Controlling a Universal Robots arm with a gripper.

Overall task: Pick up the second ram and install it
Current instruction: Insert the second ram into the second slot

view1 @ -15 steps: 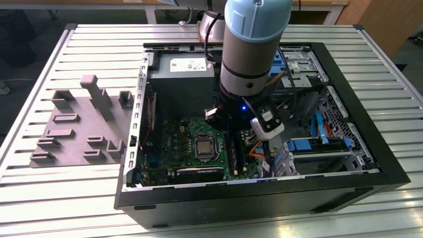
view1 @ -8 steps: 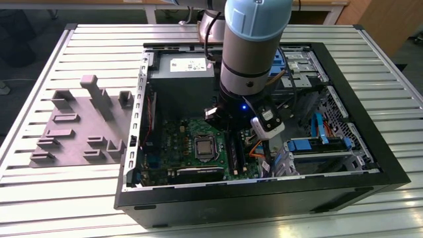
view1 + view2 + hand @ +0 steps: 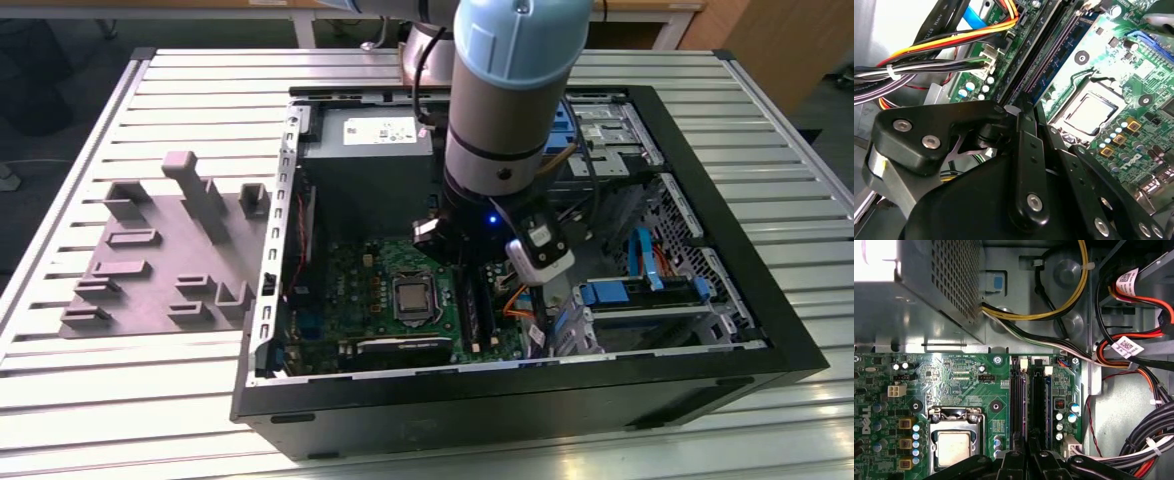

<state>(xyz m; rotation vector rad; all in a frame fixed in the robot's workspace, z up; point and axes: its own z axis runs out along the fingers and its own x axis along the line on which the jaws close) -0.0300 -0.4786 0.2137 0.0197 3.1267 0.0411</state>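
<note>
Hovering: gripper (image 3: 1026,457) low over motherboard (image 3: 954,385) slots | grip: closed on second ram (image 3: 1027,410) | progress: seating underway, not visibly finished

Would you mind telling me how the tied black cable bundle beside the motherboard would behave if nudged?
Probably floppy: the cable bundle hangs in loose curves. Its white ties would likely make the strands shift together rather than spread apart.

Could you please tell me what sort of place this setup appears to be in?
Probably a robotics lab or assembly test bench: an open computer case lies on a slatted metal table, beside a grey fixture tray, with the arm's gripper over the motherboard.
</note>
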